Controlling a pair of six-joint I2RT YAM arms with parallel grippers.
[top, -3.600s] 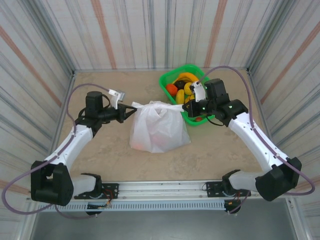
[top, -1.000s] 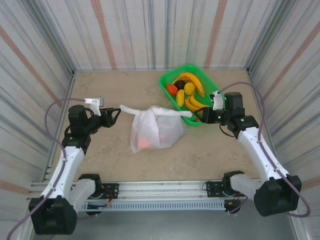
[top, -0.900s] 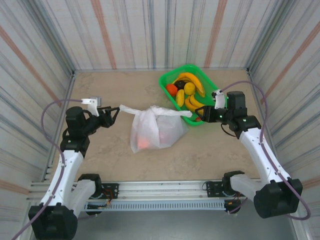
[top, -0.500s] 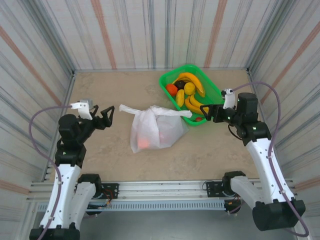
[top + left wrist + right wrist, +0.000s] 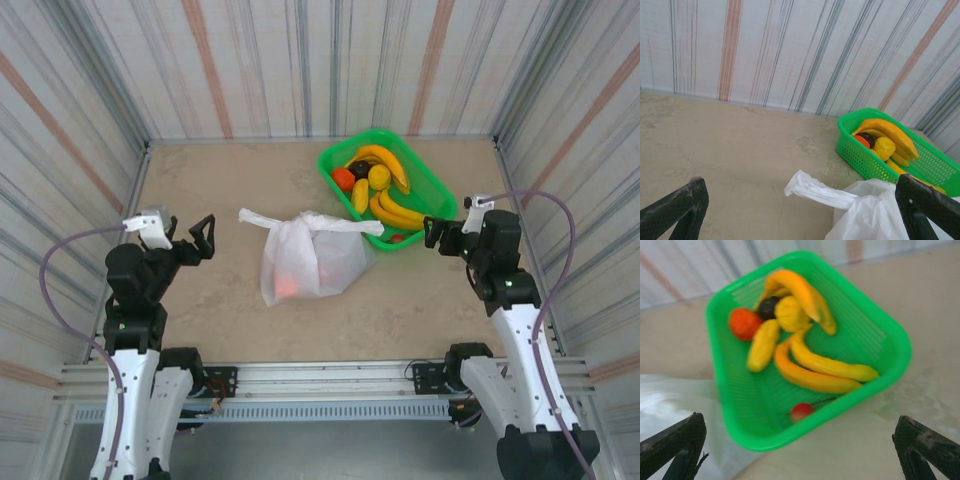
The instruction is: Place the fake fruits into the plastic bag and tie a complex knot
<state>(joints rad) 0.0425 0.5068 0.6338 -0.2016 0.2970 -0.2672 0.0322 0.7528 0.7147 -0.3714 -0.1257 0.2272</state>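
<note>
The white plastic bag lies mid-table with a red-orange fruit showing through it. Its handle strips meet in a knot, and the loose ends stick out left and right. My left gripper is open, well left of the bag, its fingers empty. Right of the basket, my right gripper is open with bare fingers. More fake fruits lie in the green basket: bananas, an orange one, a yellow one, a dark one and a small red one.
The green basket stands at the back right, touching the bag's right side. Striped walls close in the table on three sides. Bare tabletop stretches left of the bag and along the front.
Both grippers opened, let go of the bag's handle ends and drew back outward. The bag has stayed put, its handle ends lying loose.
</note>
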